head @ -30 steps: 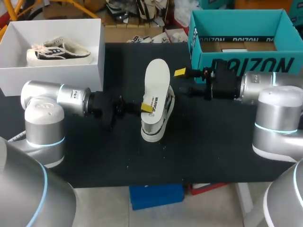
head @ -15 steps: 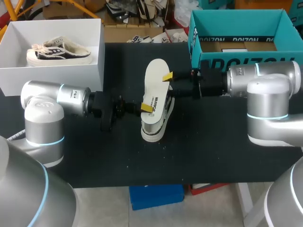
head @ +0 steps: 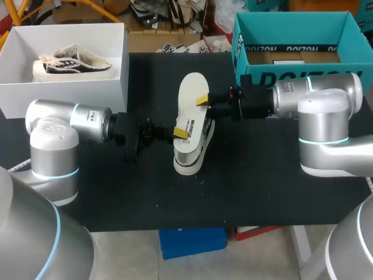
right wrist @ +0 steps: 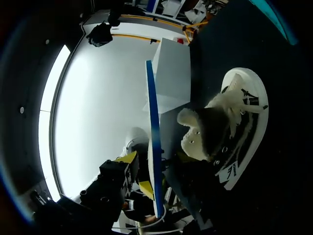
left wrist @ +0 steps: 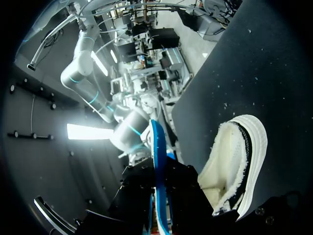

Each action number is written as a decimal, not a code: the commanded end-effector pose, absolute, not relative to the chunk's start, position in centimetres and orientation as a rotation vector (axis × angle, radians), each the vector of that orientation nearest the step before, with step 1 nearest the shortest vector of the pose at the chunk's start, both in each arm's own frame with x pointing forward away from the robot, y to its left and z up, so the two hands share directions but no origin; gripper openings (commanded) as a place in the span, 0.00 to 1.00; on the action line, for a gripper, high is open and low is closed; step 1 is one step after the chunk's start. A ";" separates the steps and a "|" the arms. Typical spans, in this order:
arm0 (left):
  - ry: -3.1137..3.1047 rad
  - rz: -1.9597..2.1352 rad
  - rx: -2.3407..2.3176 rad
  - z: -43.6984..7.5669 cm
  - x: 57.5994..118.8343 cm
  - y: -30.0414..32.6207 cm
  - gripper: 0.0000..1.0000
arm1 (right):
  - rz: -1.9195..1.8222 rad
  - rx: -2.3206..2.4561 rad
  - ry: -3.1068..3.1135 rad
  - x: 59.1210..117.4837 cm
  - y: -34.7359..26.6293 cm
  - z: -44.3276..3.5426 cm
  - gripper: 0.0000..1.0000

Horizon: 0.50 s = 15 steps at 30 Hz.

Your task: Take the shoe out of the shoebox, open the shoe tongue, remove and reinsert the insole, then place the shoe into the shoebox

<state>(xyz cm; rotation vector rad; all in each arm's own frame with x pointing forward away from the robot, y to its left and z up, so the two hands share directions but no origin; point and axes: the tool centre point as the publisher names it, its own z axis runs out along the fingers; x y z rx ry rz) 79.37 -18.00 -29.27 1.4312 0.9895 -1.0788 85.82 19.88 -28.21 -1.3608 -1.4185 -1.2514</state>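
Note:
A white-soled shoe [head: 189, 156] lies on the black table [head: 262, 181] at its middle, heel towards me. A white insole [head: 192, 93] stands up out of it. My left gripper [head: 179, 133] comes in from the left, shut on the insole's lower part. My right gripper [head: 203, 100] comes in from the right at the insole's upper part, open, with the insole between its fingers. In the left wrist view the insole [left wrist: 157, 161] shows edge-on as a blue line beside the fleece-lined shoe [left wrist: 239, 161]. The right wrist view also shows the insole [right wrist: 152, 137] edge-on, with the shoe [right wrist: 230, 127] and my left gripper [right wrist: 138, 174].
A white shoebox [head: 116, 70] stands at the back left with a second shoe [head: 70, 63] inside. A teal cardboard box [head: 256, 73] stands at the back right, just behind my right arm. Small white crumbs dot the table in front of the shoe.
My right gripper has moved left from beside the teal box up to the insole, and its fingers have narrowed around it. The left arm, shoe and insole have stayed put.

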 end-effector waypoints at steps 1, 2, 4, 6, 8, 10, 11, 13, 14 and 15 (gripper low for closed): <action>0.990 -1.074 1.432 -29.3 79.3 -18.1 0.00 | -1.240 -1.357 -1.426 86.3 20.3 -28.3 0.42; 0.990 -1.074 1.432 -29.3 79.3 -18.1 0.00 | -1.239 -1.356 -1.427 86.3 20.3 -28.3 0.41; 0.990 -1.074 1.432 -29.3 79.3 -18.1 0.00 | -1.232 -1.352 -1.428 86.4 20.5 -28.4 0.38; 0.990 -1.074 1.432 -29.3 79.3 -18.1 0.00 | -1.226 -1.351 -1.430 86.4 20.6 -28.6 0.35; 0.990 -1.074 1.432 -29.3 79.3 -18.1 0.00 | -1.209 -1.353 -1.436 86.3 20.7 -28.6 0.00; 0.990 -1.074 1.432 -29.3 79.3 -18.1 0.00 | -1.205 -1.357 -1.437 86.3 20.8 -28.7 0.00; 0.990 -1.074 1.432 -29.3 79.3 -18.1 0.00 | -1.205 -1.357 -1.437 86.3 20.8 -28.7 0.00; 0.990 -1.074 1.432 -29.3 79.3 -18.1 0.00 | -1.205 -1.357 -1.437 86.3 20.8 -28.7 0.00; 0.990 -1.074 1.432 -29.3 79.3 -18.1 0.00 | -1.205 -1.357 -1.437 86.3 20.8 -28.7 0.00; 0.990 -1.074 1.432 -29.3 79.3 -18.1 0.00 | -1.205 -1.357 -1.437 86.3 20.8 -28.7 0.00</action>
